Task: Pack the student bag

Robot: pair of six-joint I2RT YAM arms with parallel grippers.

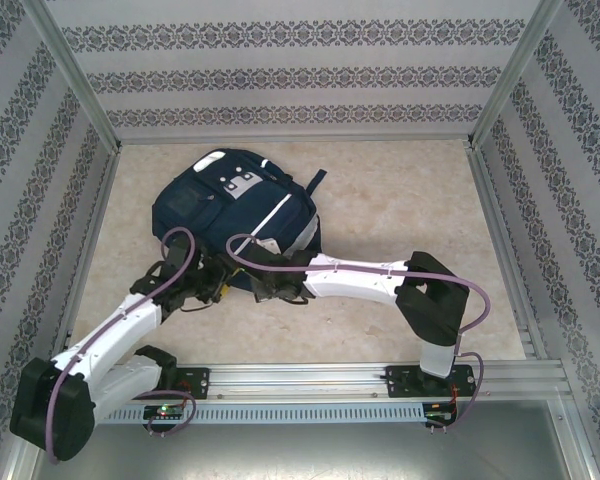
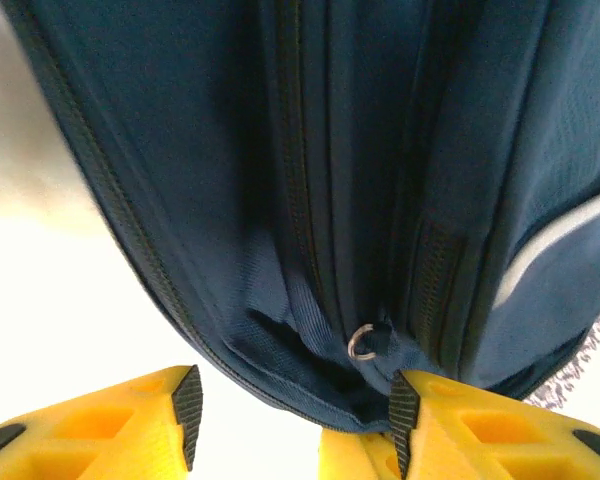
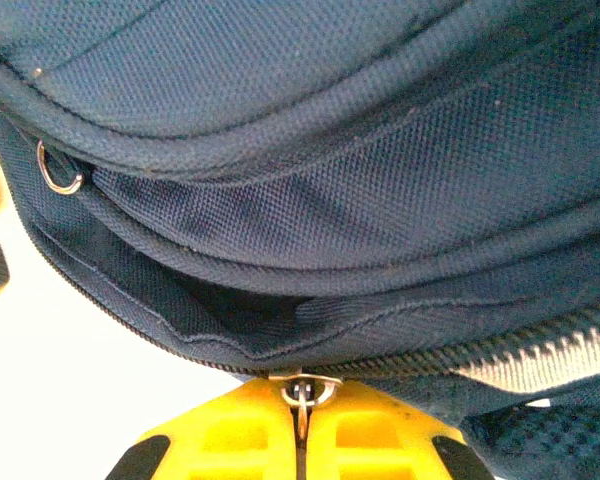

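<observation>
1. The navy student bag (image 1: 235, 205) lies on the tabletop (image 1: 410, 200), left of the middle in the top view.
2. The left tool (image 2: 292, 405) is wide, with its yellow fingers apart low in the frame, just under a small metal ring (image 2: 361, 343) on the bag.
3. The right tool (image 3: 300, 400) is pinched tight on a zipper pull (image 3: 300, 388).
</observation>
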